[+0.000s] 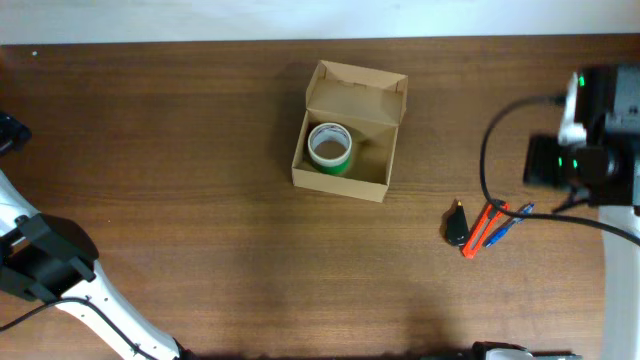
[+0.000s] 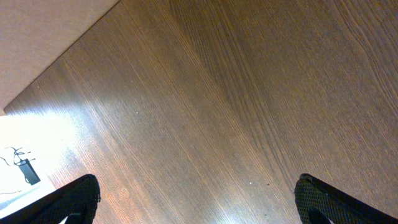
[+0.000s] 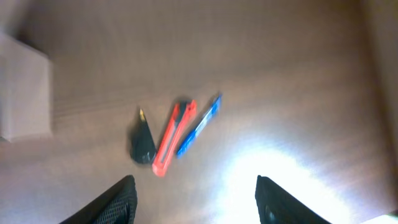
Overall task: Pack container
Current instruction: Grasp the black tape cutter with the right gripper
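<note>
Sitting inside the open container (image 1: 340, 187) is 1 green tape roll (image 1: 330, 164).

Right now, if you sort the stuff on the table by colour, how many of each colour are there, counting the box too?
Tan: 1, the container
Green: 1, the tape roll inside it
Black: 1, the small pointed thing
Red: 1, the utility knife
Blue: 1, the pen
Total: 5

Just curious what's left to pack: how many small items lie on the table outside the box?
3, clustered right of the box: a black pointed piece, an orange cutter and a blue pen, side by side. Nothing else seems hidden.
</note>
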Tool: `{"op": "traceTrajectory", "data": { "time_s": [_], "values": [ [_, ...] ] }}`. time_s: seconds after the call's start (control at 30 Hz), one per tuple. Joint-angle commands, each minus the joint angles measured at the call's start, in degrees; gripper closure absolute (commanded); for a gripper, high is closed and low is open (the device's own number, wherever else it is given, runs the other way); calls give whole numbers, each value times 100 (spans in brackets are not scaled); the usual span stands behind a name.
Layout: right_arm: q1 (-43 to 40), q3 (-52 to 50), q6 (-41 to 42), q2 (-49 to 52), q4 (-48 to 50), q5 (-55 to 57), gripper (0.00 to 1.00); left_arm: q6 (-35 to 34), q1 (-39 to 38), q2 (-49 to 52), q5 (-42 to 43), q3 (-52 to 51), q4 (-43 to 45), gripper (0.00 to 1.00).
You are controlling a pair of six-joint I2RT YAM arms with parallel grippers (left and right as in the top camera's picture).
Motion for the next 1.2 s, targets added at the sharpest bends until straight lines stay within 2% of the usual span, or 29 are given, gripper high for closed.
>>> {"op": "traceTrajectory", "data": {
  "time_s": [0.0,0.17,0.27,0.6,1.17],
  "values": [
    [-92,-1217,199,232,280,-715,38,-79,22,-136,22,-28,-2,0],
    [199,-2839,304,249,1379,-1209,37,-79,22,-136,22,-28,-2,0],
    [293,-3250,302,380,1788,-1375,35,-79,22,-136,22,-28,-2,0],
    [306,-3259,175,1266,2339,-1770,35,-79,22,-136,22,-28,-2,0],
    [374,-3259,-7,2122,3200,-1604,35,-79,22,-136,22,-28,-2,0]
  ]
}}
